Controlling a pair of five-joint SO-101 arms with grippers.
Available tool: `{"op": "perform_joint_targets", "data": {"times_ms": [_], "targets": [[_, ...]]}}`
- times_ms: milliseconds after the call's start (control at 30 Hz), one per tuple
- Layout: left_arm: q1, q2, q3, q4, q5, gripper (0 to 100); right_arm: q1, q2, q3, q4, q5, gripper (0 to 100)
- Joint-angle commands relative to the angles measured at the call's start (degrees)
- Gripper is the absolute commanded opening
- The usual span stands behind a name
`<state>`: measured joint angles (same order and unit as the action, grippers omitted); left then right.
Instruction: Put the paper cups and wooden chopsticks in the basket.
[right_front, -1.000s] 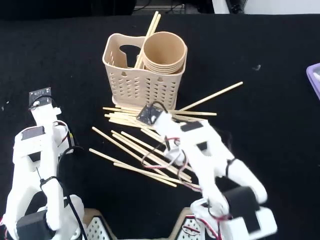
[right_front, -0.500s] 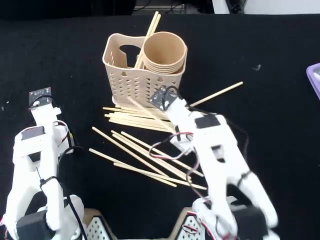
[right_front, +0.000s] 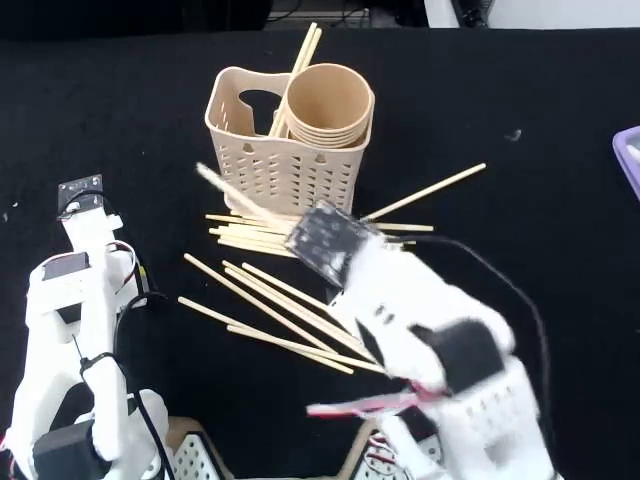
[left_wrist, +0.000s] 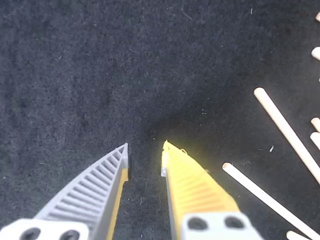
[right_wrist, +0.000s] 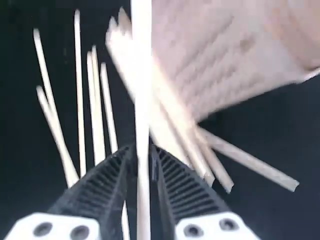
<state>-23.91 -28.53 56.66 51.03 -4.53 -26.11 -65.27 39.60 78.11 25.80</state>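
High view: cups (right_front: 328, 100) and a few chopsticks (right_front: 305, 45) sit in basket (right_front: 262, 170), loose chopsticks (right_front: 290, 310) litter cloth (right_front: 520, 250), right gripper (right_wrist: 142, 150) clamps one chopstick (right_wrist: 141, 75) (left gripper (left_wrist: 145, 150) parted, empty).

The high view looks steeply down on the surface (right_front: 520, 90) from the arms' side, with the basket (right_front: 280, 165) farther off. The left wrist view sits close behind its tool (left_wrist: 145, 146), facing surface well aside of the basket. The right wrist view looks along its tool (right_wrist: 141, 150) at the basket from close by, and shares the basket's wall and the chopsticks (right_front: 245, 240) before it with the high view.
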Motion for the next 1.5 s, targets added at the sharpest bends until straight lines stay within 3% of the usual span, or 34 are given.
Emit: {"op": "perform_joint_targets", "data": {"times_ms": [0,133,367,500,600,1000,1300,1467], "targets": [[-0.40,0.09,-0.13,-0.79,-0.44,12,-1.49,-3.03,-7.52,-5.45,-6.42,1.1],[-0.31,0.09,0.22,-0.88,-0.44,12,-1.67,-2.95,-8.66,-20.57,-14.86,1.1],[-0.31,0.09,0.22,-0.88,-0.44,12,-1.67,-1.45,1.89,-58.46,-28.84,1.1],[-0.13,0.09,0.22,-0.88,-0.44,12,-1.67,6.02,5.49,-75.96,-29.98,1.1],[-0.04,0.09,0.22,-0.88,-0.44,12,-1.58,14.81,4.88,-82.73,-29.98,1.1],[-0.04,0.09,0.31,-0.88,-0.44,12,-1.23,43.56,-16.13,-85.19,-29.98,1.1],[-0.04,0.09,0.31,-0.88,-0.44,12,0.35,55.16,-17.10,-82.20,-29.89,1.7],[0.04,0.09,0.31,-0.88,-0.44,12,0.53,57.36,-20.09,-72.62,-29.98,17.5]]}}
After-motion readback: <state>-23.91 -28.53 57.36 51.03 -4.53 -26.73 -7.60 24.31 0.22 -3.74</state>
